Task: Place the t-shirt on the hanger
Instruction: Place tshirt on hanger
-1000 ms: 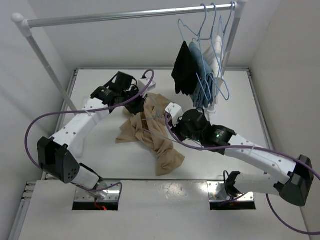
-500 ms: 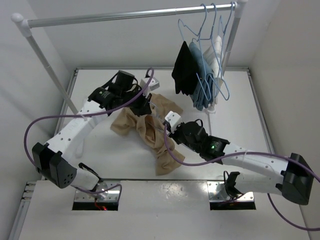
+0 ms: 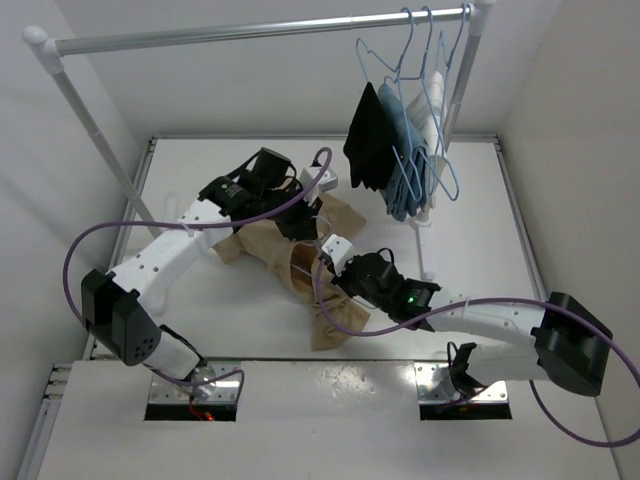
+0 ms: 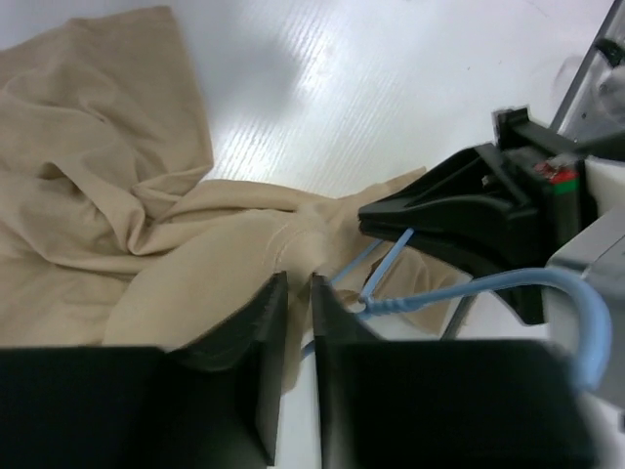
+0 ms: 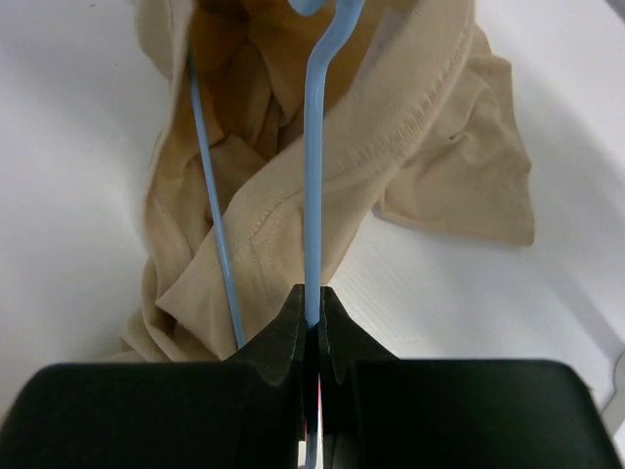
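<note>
- Closest to the near edge, the right pincer (image 5: pixel 312 295) is pressed together on the thin blue wire of the hanger (image 5: pixel 312 176).
- The hanger's wires run into a stitched opening of the t-shirt (image 5: pixel 430 117), which lies crumpled about the middle of the surface (image 3: pixel 480 210).
- On the t-shirt's far side, the left pincer (image 4: pixel 296 285) has its fingers a narrow slit apart, with the tips at the cloth.
- Near the far right corner, a black garment (image 3: pixel 365 135) and a light-blue garment (image 3: pixel 402 165) hang from the rail (image 3: pixel 250 30).
</note>
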Tool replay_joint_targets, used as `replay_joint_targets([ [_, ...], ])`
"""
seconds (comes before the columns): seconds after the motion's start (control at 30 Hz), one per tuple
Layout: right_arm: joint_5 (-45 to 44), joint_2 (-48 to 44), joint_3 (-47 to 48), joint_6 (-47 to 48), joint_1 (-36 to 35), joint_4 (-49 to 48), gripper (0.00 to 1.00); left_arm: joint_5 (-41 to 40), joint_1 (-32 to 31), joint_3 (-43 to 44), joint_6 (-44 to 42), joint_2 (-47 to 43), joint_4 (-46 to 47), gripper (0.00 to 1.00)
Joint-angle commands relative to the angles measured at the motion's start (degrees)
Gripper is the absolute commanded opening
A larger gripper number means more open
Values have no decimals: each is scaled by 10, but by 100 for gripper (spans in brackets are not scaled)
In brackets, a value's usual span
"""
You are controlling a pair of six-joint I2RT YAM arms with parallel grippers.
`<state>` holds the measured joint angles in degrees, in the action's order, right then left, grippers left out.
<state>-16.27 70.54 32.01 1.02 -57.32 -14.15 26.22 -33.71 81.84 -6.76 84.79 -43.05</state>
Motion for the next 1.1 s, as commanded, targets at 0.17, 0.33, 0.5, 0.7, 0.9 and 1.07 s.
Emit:
replay_joint_targets([
  [0.17, 6, 29, -12, -24, -9, -101, 0, 5, 18, -12, -68, -28, 9, 68],
  [0.33, 6, 50, -22, -35, -9, -120, 0, -35, 65, -17, -156, -83, 3, 83],
  [0.5, 6, 62, -22, -46, -14, -139, 0, -2, 104, -12, -179, -109, 3, 89],
  [0.7, 6, 62, -17, -46, -19, -133, 0, 70, 149, -72, -527, -166, -83, 94],
  [0.9, 1, 50, -17, -40, -19, -121, 0, 41, 162, -199, -711, -174, -78, 98],
  [1.07, -4, 38, -17, -40, -24, -116, 0, 60, 162, -179, -728, -94, -72, 100],
])
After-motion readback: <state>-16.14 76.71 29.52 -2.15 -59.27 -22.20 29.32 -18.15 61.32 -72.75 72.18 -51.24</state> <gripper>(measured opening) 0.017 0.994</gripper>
